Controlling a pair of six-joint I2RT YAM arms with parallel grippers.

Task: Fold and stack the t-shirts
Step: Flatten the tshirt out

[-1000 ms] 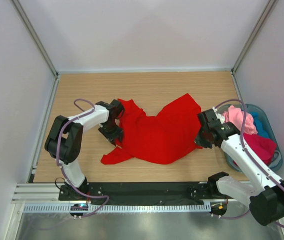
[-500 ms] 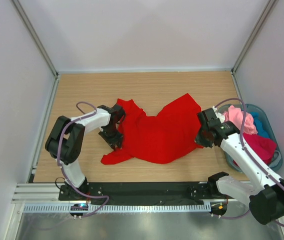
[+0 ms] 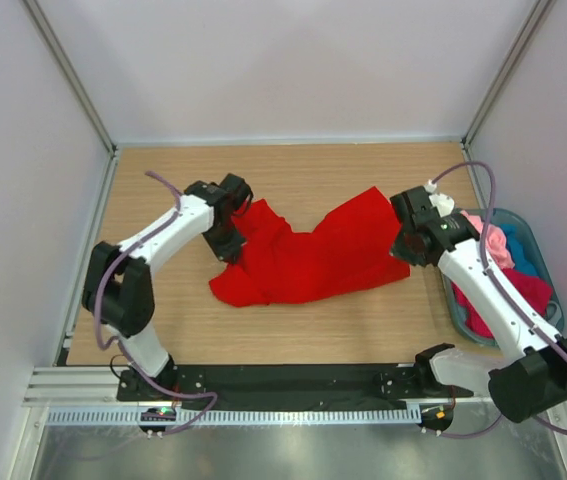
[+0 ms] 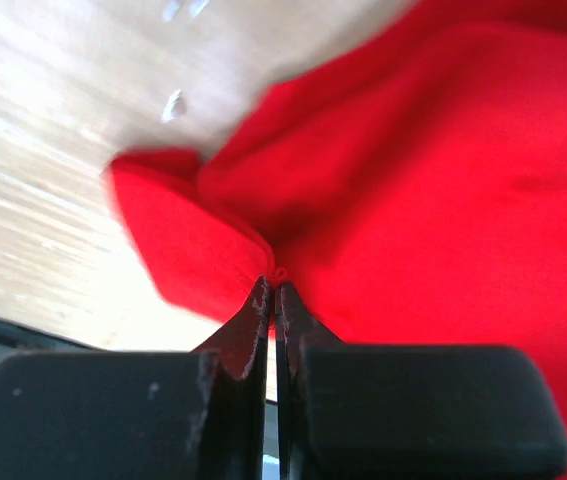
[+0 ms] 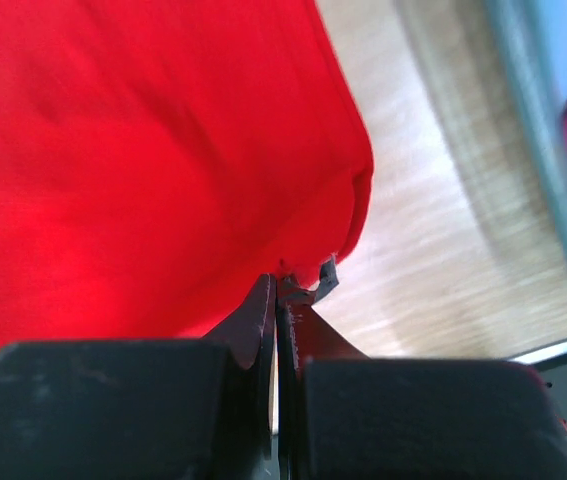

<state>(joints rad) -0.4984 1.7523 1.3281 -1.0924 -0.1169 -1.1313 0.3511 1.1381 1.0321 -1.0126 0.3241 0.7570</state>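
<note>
**Thin pinches on a crumpled tee: slip and snag were the risks**

The red t-shirt (image 3: 308, 262) lay crumpled and unfolded on the table (image 3: 363, 170), just beside the basket (image 3: 535, 236). Its nearest edge was close to the basket's rim but not touching it. The right gripper (image 3: 408, 250) was closed on that basket-side edge, and the left gripper (image 3: 231, 250) was closed on the edge farthest from the basket. Both wrist views showed the jaws nearly together, with only a sliver of red cloth at the very tips.

That shallow bite was the main hazard. Any lift or outward stretch would likely have loaded the tips, and the cloth could have slid free at either end, dropping the shirt in a heap. At the end far from the basket the cloth was bunched under the jaws. The left gripper may therefore have caught a fold rather than a single edge, and pulling would then have twisted the shirt instead of spreading it.

The right arm also crossed over the basket, where the pink t-shirt (image 3: 488, 240), teal t-shirt (image 3: 521, 258) and crimson t-shirt (image 3: 523, 290) were piled. A swing toward the basket could have knocked its rim or dragged the pink t-shirt out. An uneven pull away from the basket would have skewed the spread and spoiled the fold.
</note>
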